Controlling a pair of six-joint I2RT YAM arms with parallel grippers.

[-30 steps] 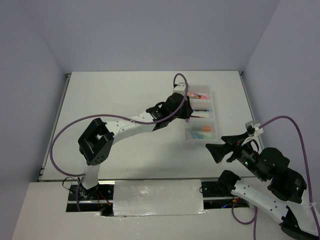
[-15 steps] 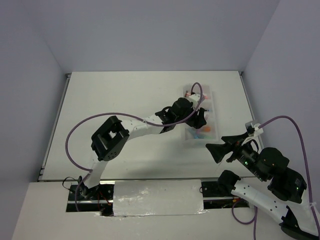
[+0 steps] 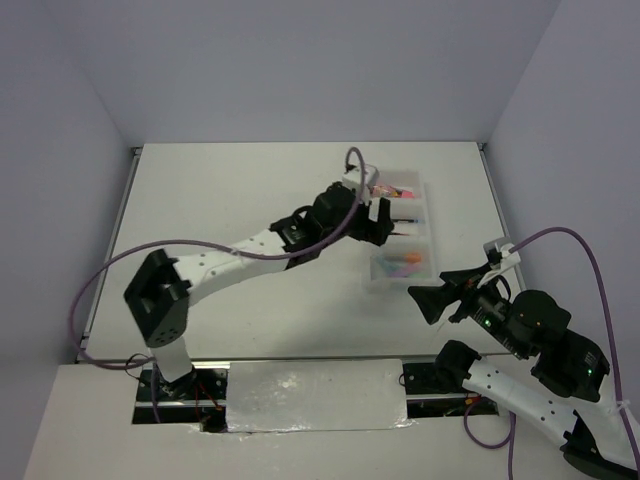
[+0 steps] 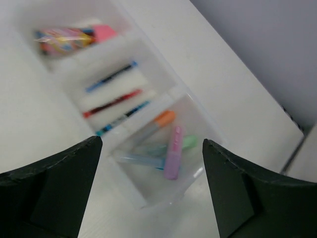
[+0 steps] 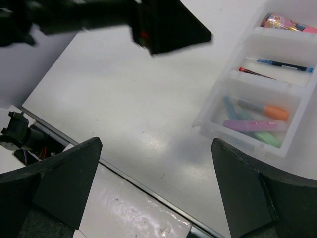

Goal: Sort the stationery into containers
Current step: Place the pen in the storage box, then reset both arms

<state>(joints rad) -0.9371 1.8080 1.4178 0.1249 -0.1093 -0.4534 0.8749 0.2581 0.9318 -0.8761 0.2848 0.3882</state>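
While a second ago the left claw (image 3: 384, 221) was clenched above the tray (image 5: 237, 139), it now stands released, fingers spread wide with nothing between them. It has drawn back from over the tray's 6 o'clock compartment toward the middle one, and its elbow has swung out toward 9 o'clock. The right claw (image 3: 421, 303) stays released and empty, just off the tray's 5 o'clock corner.

The tray sits at 3 o'clock on the counter (image 3: 230, 200). It is translucent white, with three compartments in a row from 12 to 6 o'clock. In the 6 o'clock one a lilac-pink highlighter (image 4: 173, 151) lies across a mint-green one (image 4: 188, 143) and a blue one (image 4: 132, 158), beside an orange-capped one (image 4: 164, 119). Thin pens (image 4: 111, 77) lie in the middle, and a pink-red tube (image 4: 74, 37) at 12 o'clock.
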